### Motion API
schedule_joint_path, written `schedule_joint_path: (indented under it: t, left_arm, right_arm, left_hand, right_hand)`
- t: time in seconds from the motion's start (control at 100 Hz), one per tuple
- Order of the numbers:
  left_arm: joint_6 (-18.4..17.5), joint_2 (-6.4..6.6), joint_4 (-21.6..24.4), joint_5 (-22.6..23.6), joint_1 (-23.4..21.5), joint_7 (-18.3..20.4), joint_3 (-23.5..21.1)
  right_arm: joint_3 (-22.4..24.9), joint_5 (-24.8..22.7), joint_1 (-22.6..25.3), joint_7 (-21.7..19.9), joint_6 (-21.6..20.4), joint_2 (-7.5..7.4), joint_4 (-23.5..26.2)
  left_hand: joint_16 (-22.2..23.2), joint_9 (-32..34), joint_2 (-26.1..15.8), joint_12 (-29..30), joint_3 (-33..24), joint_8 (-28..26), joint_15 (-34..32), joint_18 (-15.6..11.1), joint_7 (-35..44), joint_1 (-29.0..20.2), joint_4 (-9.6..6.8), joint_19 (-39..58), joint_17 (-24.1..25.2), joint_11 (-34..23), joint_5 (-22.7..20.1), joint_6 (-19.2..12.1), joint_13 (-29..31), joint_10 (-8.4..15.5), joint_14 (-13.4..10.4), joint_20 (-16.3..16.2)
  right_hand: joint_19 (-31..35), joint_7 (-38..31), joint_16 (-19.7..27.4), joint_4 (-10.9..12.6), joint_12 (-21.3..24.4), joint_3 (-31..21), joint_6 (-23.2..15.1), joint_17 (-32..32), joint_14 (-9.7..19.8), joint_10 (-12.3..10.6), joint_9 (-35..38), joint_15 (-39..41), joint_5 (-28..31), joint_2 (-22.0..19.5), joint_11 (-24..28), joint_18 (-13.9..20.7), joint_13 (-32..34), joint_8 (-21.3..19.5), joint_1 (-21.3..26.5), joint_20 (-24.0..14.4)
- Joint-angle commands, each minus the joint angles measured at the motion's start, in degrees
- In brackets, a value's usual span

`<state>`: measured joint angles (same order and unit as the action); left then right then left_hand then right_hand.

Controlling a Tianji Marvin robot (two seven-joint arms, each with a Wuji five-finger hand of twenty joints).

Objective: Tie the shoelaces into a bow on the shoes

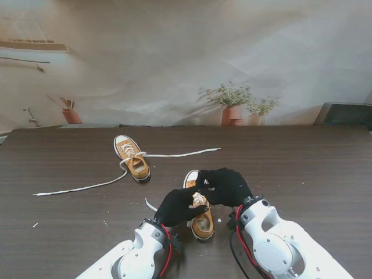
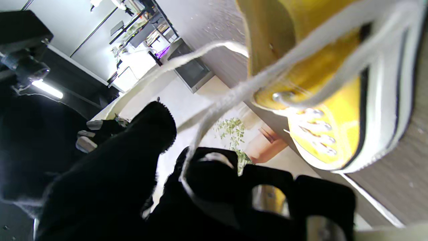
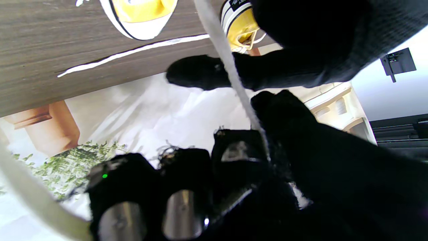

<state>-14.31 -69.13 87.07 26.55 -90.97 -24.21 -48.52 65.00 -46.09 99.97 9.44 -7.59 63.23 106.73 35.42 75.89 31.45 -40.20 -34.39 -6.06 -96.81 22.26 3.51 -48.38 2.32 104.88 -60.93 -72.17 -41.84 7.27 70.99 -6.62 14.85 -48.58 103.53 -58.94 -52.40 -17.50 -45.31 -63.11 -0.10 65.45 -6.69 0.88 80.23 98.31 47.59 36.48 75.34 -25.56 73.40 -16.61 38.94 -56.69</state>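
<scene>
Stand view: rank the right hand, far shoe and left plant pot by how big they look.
1. right hand, though it is nearer the camera
2. far shoe
3. left plant pot, farthest away

Two yellow shoes are seen on the table: a far shoe [image 1: 132, 157] and a near shoe [image 1: 201, 220]. Two black-gloved hands are counted, the left hand [image 1: 180, 206] and the right hand [image 1: 225, 186].

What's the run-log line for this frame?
left hand: part open | right hand: shut on lace | near shoe: untied | far shoe: untied
</scene>
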Motion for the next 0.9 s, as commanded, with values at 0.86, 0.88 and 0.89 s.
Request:
schedule_joint_path:
  t: [0.86, 0.88, 0.89]
  left_arm:
    - [9.3, -3.68, -0.1, -2.9, 1.8, -4.2, 3.1]
    - [9.3, -3.54, 0.2, -2.6, 1.6, -4.1, 2.9]
    - [9.4, -3.48, 0.3, -2.5, 1.5, -4.0, 2.7]
  right_arm:
    - [0.2, 0.9, 4.2, -2.4, -1.1, -0.42, 2.9]
    - [0.3, 0.8, 4.1, -2.6, -1.5, -0.48, 2.6]
    - [0.4, 0.8, 4.1, -2.8, -1.8, -0.52, 2.5]
  left_hand:
    - [-1.6, 0.7, -16.3, 0.0, 28.9, -17.4, -0.1, -6.7, 45.8, -16.4, -1.04, 15.1, -1.5, -3.1, -2.9, -3.1, 1.5, 0.4, 4.9, 2.8]
    - [-1.6, 0.7, -16.3, 0.0, 28.9, -17.3, -0.1, -6.7, 45.7, -16.4, -1.06, 15.1, -1.5, -3.1, -2.9, -3.0, 1.5, 0.4, 4.9, 2.8]
    - [-1.6, 0.7, -16.3, 0.0, 28.9, -17.3, -0.1, -6.7, 45.7, -16.4, -1.06, 15.1, -1.5, -3.1, -2.9, -2.9, 1.5, 0.4, 4.8, 2.8]
  right_hand:
    - [16.4, -0.7, -1.1, 0.7, -0.7, -4.1, -2.0, 2.2, 2.9, -0.4, 3.0, 5.0, 4.0, 3.0, 2.1, 1.1, 1.6, 2.4, -4.6, -1.7]
    - [16.4, -0.6, -1.1, 0.7, -0.6, -4.2, -2.0, 2.2, 2.9, -0.5, 3.0, 5.0, 4.1, 3.2, 2.1, 1.1, 1.6, 2.5, -4.8, -1.6]
    - [16.4, -0.6, -1.1, 0.7, -0.6, -4.2, -2.0, 2.2, 2.9, -0.6, 3.0, 5.0, 4.2, 3.3, 2.1, 1.1, 1.6, 2.6, -4.9, -1.6]
